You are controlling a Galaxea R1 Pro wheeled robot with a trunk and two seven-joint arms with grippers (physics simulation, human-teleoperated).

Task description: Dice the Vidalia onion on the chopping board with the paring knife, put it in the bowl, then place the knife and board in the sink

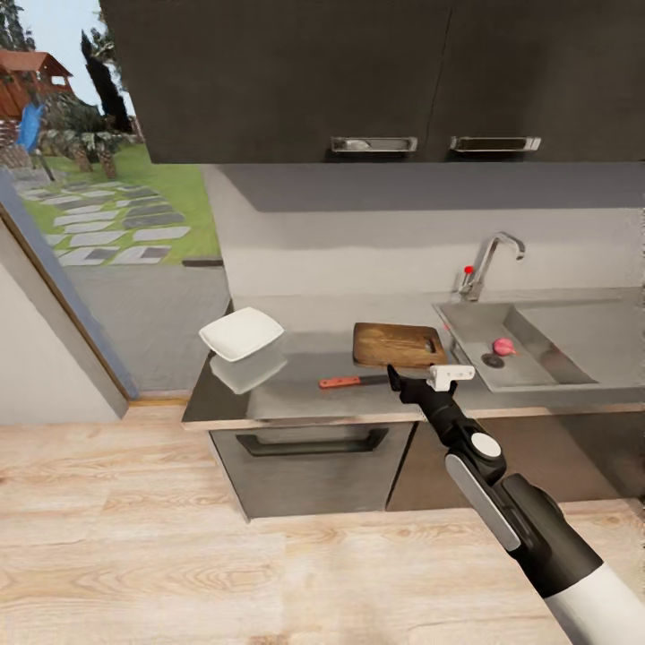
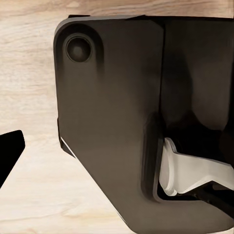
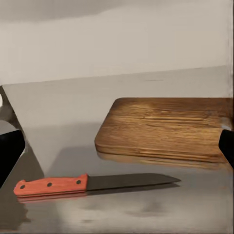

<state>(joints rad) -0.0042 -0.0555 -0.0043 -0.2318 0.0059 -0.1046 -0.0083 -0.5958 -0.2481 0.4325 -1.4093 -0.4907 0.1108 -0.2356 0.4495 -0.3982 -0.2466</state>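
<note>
The right gripper (image 1: 408, 381) hangs at the front edge of the countertop (image 1: 305, 394), its dark fingers spread wide with nothing between them — in the right wrist view the two fingertips (image 3: 10, 151) sit at opposite edges of the picture, well apart. The left gripper (image 2: 9, 151) is harder to read: one dark fingertip shows beside the robot's own dark body over the wooden floor (image 2: 34, 195), and I cannot tell whether it is open or closed.

Just beyond the right gripper, nearly under it, lies the paring knife (image 1: 354, 382), flat on the counter, its blade end toward the gripper and its red handle pointing away to the gripper's left. Just behind the knife, a little farther from the robot, is the chopping board (image 1: 399, 345), bare. Farther to the gripper's left, well apart, stands the bowl (image 1: 241, 333), white and empty as far as the head view shows. To the gripper's right and farther back is the sink (image 1: 537, 358), and in it, near the drain, the Vidalia onion (image 1: 503, 347) — well apart from the open fingers.

By my reading, nothing of the task is done yet: the onion has not been lifted out, no dice show on board or in bowl, and knife and board are both on the counter. Fetching the onion looks like the step at hand.
</note>
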